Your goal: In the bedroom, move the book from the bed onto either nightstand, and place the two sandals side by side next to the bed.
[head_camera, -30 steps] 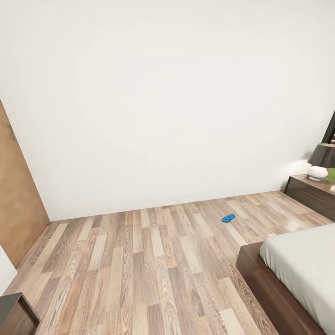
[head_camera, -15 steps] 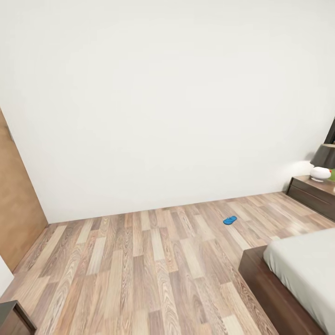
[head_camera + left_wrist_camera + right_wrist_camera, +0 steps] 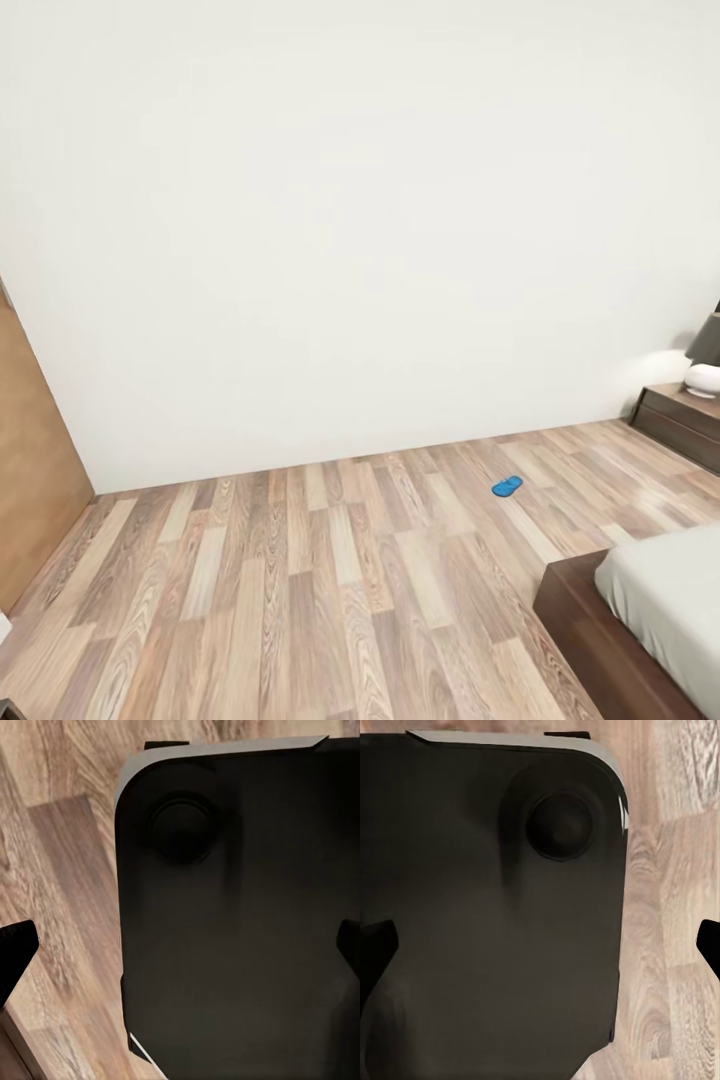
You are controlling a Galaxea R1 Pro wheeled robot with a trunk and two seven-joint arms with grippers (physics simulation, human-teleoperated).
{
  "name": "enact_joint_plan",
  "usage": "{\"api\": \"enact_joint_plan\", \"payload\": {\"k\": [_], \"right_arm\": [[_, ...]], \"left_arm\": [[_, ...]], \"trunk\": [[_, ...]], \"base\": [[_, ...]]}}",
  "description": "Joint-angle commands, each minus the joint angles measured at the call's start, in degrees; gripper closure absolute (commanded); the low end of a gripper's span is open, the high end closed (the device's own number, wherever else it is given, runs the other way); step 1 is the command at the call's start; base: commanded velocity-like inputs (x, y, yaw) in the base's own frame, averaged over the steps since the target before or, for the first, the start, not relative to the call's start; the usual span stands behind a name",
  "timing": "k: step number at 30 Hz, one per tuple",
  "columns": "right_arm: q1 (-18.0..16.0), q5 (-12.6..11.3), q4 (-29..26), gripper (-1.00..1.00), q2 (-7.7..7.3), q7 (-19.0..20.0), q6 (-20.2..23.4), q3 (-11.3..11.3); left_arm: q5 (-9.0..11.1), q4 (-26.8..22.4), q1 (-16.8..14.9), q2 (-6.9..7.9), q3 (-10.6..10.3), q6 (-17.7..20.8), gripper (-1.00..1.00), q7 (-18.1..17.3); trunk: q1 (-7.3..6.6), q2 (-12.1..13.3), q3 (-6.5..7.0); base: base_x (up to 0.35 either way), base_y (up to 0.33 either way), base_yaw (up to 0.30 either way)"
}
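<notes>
Your blue sandal [image 3: 507, 486] lies on the wood floor [image 3: 300, 590] near the white wall [image 3: 350, 220], well apart from the bed [image 3: 660, 620] corner at lower right and from the nightstand [image 3: 685, 425] at the far right. Both wrist views look down on your dark base [image 3: 240, 930] over the planks. Left jaws [image 3: 180, 952] and right jaws [image 3: 540, 949] stand wide apart, holding nothing.
</notes>
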Motion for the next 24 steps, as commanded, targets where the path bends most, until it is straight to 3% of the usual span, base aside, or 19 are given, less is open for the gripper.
{"api": "enact_joint_plan", "payload": {"k": [1, 24], "right_arm": [[0.0, -0.1, -0.1, -1.00, 0.01, 0.0, 0.0, 0.0], [0.0, -0.1, -0.1, -1.00, 0.05, 0.1, 0.0, 0.1]], "left_arm": [[0.0, 0.1, 0.0, 0.00, 0.0, -0.2, -1.00, 0.0], [0.0, 0.0, -0.1, 0.02, -0.1, -1.7, -1.00, 0.0]], "trunk": [[0.03, 0.0, -0.05], [0.03, 0.0, -0.05]], "base": [[0.305, 0.105, 0.000], [0.306, 0.125, 0.000]]}}
